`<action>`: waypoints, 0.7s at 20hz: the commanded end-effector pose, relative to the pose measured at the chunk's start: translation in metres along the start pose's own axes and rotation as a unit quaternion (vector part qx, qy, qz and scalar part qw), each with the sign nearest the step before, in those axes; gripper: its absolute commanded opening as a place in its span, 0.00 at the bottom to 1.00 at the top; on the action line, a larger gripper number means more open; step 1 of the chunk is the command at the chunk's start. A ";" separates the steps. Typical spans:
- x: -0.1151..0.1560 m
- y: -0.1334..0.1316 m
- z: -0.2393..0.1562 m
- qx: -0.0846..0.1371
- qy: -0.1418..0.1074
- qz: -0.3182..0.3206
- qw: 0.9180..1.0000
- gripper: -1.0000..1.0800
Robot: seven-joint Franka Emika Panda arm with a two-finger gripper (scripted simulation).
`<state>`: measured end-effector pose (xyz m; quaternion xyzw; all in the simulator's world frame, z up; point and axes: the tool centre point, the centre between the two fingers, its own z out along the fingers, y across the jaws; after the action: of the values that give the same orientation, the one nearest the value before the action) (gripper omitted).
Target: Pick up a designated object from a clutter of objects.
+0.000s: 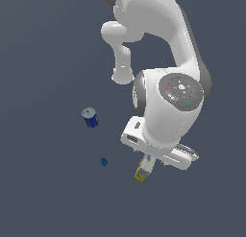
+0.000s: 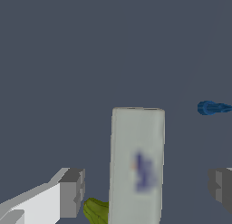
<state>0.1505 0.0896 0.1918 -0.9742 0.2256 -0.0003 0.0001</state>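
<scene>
Only the wrist view is showing the gripper [image 2: 147,187] hanging spread wide around the carton [image 2: 136,164], fingers [image 2: 71,191] apart from it.

carton [image 2: 137,166]: pale grey-white face with a blurred blue-violet print patch and a faint orange fleck; in the exterior view its end shows yellow
can [image 1: 90,118]: deep blue body, light grey top
small elongated piece: plain blue
lumpy object [image 2: 96,211]: yellow-green with darker green streaks
fingers [image 2: 72,192]: mid grey pads, with white housing behind one of them
arm [image 1: 166,82]: glossy white shells, dark grey joints, a grey disc carrying tiny red, green and blue marks
desk [image 1: 43,188]: flat dark slate blue, unpatterned
</scene>
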 end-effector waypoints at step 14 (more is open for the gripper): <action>0.000 -0.001 0.039 0.000 0.000 0.002 1.000 0.00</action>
<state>0.1507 0.0899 0.1520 -0.9739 0.2271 0.0003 -0.0001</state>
